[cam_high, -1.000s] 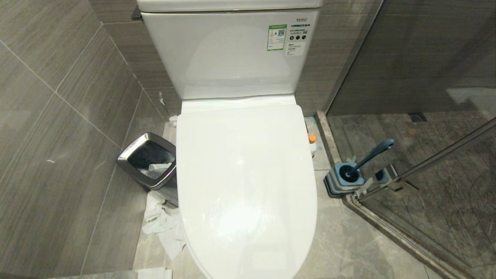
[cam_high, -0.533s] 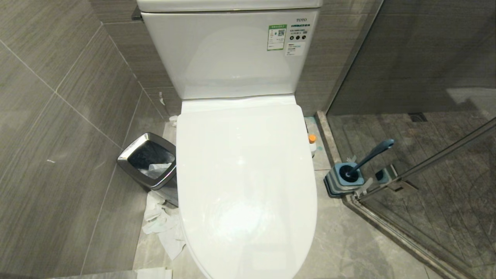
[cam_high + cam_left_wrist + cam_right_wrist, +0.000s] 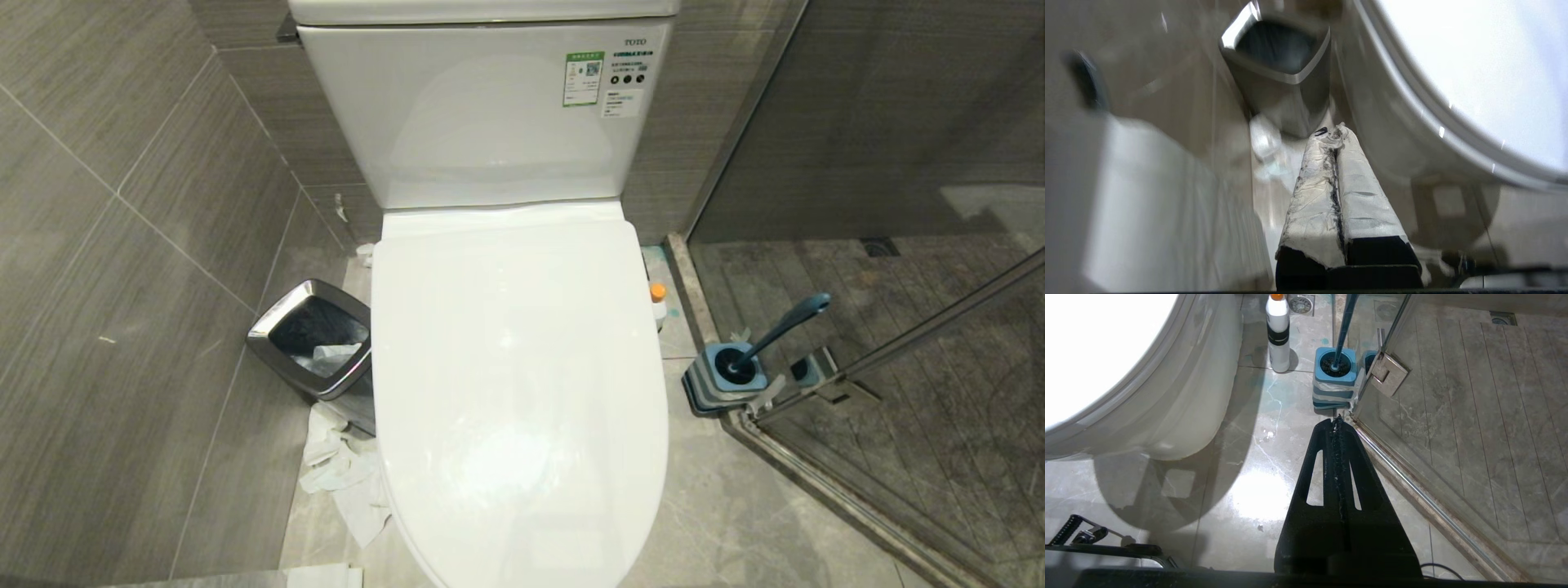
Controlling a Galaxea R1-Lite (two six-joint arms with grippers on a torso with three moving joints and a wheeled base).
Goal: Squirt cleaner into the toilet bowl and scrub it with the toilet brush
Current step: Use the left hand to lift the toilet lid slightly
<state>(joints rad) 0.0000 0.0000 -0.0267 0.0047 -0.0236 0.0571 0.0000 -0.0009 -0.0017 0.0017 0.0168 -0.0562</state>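
Centrally, we see the toilet bowl (image 3: pixel 518 392) filling the middle of the head view, its lid down. At middle left stands the steel-rimmed bin (image 3: pixel 314 347), crumpled paper (image 3: pixel 343 478) below it. At middle right the toilet brush (image 3: pixel 780 331) leans in its holder (image 3: pixel 722 384). The cleaner (image 3: pixel 658 302) stands against the bowl's right edge. Our left pincer (image 3: pixel 1336 151) and right pincer (image 3: pixel 1337 426) are both pressed together, empty.

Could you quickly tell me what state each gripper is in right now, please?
Left gripper: closed, holding nothing, held up short of the steel-rimmed square bin.
Right gripper: closed, holding nothing, above the floor near the squat blue-and-grey brush holder.
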